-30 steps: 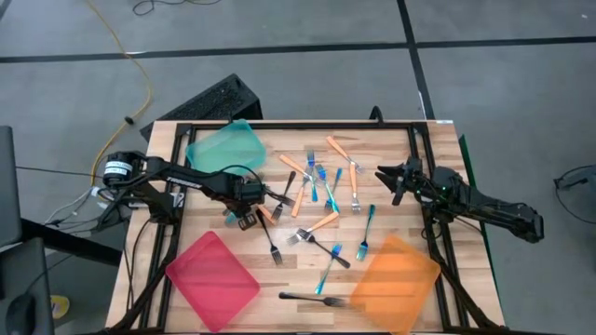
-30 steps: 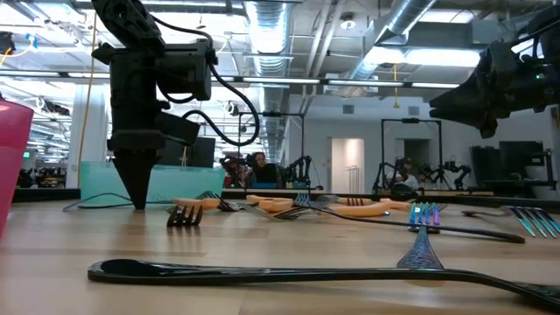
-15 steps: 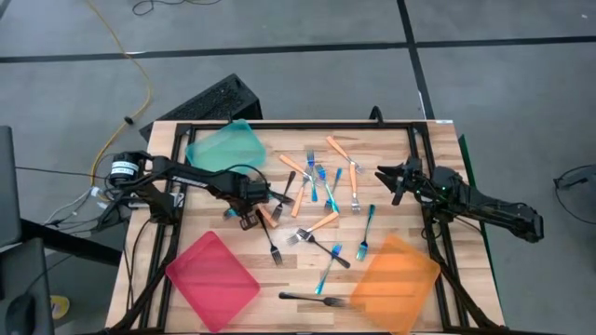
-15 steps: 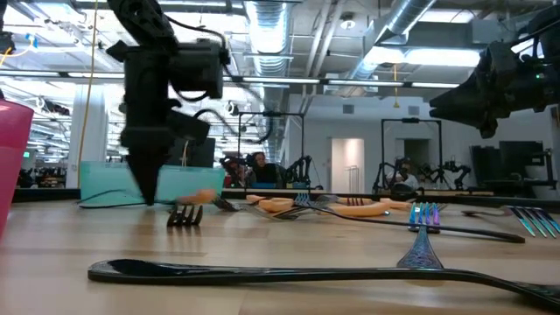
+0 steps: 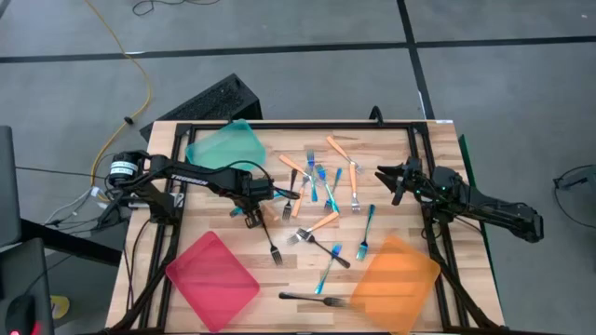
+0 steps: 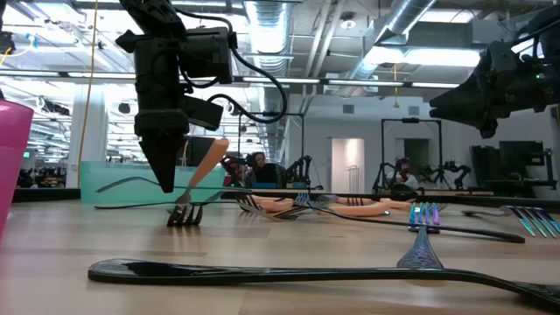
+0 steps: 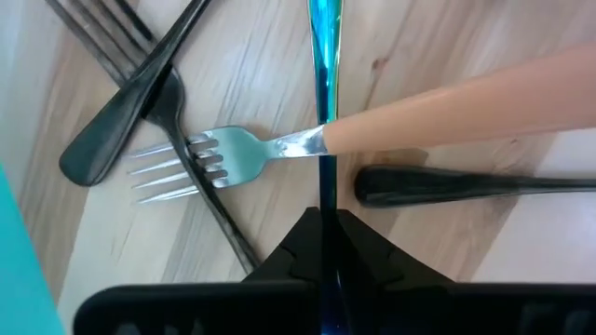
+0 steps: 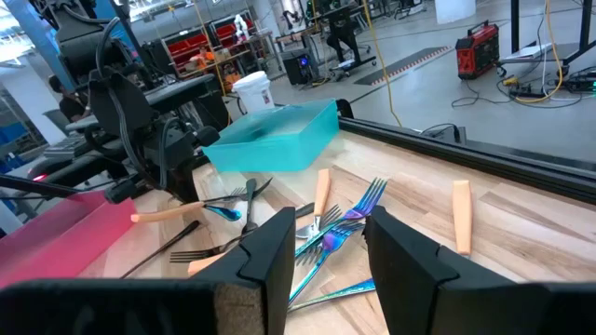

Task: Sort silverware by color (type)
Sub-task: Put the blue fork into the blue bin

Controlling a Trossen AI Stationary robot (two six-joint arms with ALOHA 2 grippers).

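Note:
Slim forks lie scattered over the middle of the wooden table [image 5: 214, 228]: teal-handled, orange-handled and all-black ones. My left gripper [image 5: 255, 205] hangs over the left part of the pile, shut on a teal fork [image 7: 326, 56]. An orange-handled fork [image 7: 428, 112] lies across that teal fork, its handle tipped up in the low view [image 6: 208, 162] and its tines on the table. My right gripper [image 5: 386, 177] hovers open and empty at the table's right side, and its fingers show apart in the right wrist view [image 8: 321, 251]. My left gripper pinches the teal fork's thin handle [image 7: 324, 200] between its two shut fingers. The fingers point down from above. The fork sits about level, a little above the table, and carries the orange-handled fork that lies across it.
A teal tray [image 5: 226, 149] stands at the far left, a red tray [image 5: 212, 279] at the near left and an orange tray [image 5: 396, 279] at the near right. A black fork [image 5: 312, 298] lies near the front edge. Black forks [image 7: 140, 102] lie right beside the held fork.
My left gripper has moved a little toward the table's right and far edges and has risen. The orange-handled fork, flat on the table before, now stands tilted, its handle raised and its tines down.

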